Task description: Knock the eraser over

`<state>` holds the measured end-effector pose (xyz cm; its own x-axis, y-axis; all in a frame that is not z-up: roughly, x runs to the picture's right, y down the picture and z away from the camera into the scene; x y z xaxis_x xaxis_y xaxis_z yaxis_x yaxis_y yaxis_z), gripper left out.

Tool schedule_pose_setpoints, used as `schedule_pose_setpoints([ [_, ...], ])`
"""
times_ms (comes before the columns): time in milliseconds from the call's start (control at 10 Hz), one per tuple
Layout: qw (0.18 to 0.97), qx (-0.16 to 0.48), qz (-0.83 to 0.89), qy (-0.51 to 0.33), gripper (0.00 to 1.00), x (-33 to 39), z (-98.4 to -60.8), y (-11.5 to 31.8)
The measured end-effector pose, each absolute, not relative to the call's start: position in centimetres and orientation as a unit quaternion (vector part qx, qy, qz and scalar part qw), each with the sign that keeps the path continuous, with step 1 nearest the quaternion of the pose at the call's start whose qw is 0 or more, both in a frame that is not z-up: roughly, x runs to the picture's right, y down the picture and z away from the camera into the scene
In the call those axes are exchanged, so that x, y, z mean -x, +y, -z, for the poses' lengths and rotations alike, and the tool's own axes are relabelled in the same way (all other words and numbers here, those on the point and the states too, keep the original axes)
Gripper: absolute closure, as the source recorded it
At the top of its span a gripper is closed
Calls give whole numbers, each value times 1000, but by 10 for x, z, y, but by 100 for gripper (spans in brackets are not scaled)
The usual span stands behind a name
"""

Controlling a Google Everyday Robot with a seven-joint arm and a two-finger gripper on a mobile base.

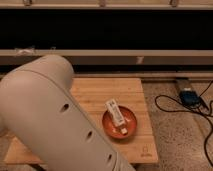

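Observation:
The eraser does not show; it is hidden or out of view. My arm's large pale casing point(50, 115) fills the left and bottom of the camera view and covers the left half of the wooden table point(115, 90). My gripper is out of view, somewhere behind or below that casing. An orange bowl point(107, 127) sits on the table's right part, with a pale whitish flat rectangular block point(115, 114) lying in it, tilted. A small tan bit point(123, 131) lies in the bowl near the block's front end.
The table's right edge point(150, 125) borders a speckled floor. A blue device point(190, 96) and black cables point(172, 107) lie on the floor at the right. A dark wall with a grey ledge point(125, 59) runs behind the table.

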<state>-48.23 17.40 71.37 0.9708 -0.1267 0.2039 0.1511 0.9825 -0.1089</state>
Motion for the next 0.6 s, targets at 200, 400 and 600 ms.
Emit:
schedule_pose_setpoints([
  [200,989,69,86,-97,20,483,-712,172],
  [400,985,98,99,-98,20,476,-706,177],
  [600,983,110,107,-105,20,467,-697,182],
])
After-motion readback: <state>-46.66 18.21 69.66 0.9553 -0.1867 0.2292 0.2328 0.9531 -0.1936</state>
